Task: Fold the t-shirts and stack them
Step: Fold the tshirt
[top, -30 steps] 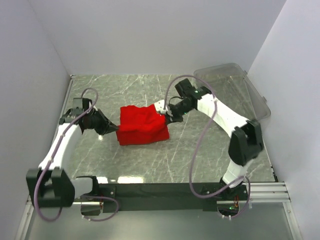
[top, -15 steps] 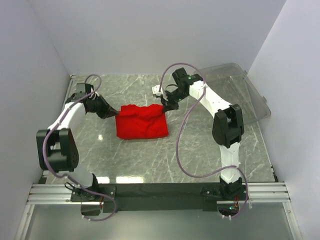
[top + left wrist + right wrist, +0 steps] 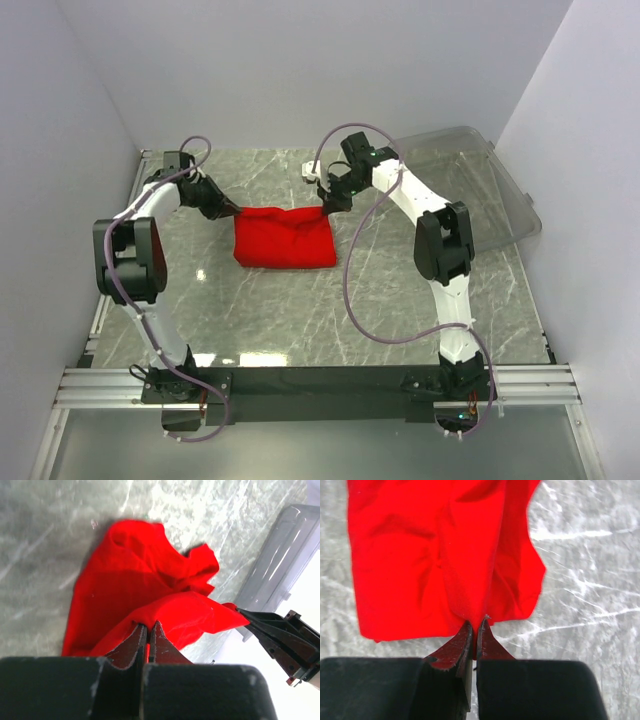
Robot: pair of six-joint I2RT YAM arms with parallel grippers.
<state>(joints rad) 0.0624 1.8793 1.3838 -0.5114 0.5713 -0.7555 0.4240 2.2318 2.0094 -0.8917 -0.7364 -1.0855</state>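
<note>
The red t-shirt (image 3: 285, 238) lies folded over on the marble table, its far edge lifted and stretched between both grippers. My left gripper (image 3: 232, 209) is shut on the far left corner of the cloth (image 3: 165, 610). At the far right corner my right gripper (image 3: 325, 207) is shut on the fabric (image 3: 435, 560), which hangs down from its jaws to the table. In the left wrist view the right gripper's black fingers (image 3: 280, 635) pinch the other end of the taut edge.
A clear plastic bin (image 3: 470, 185) stands at the back right, also seen in the left wrist view (image 3: 282, 555). Grey walls close in the table (image 3: 300, 320) on three sides. The arms' bases sit on the black rail at the near edge.
Both arms have swung away from the near side toward the back wall, carrying the shirt's held edge backward and pulling it taut. The cloth is still about as wide as before.
</note>
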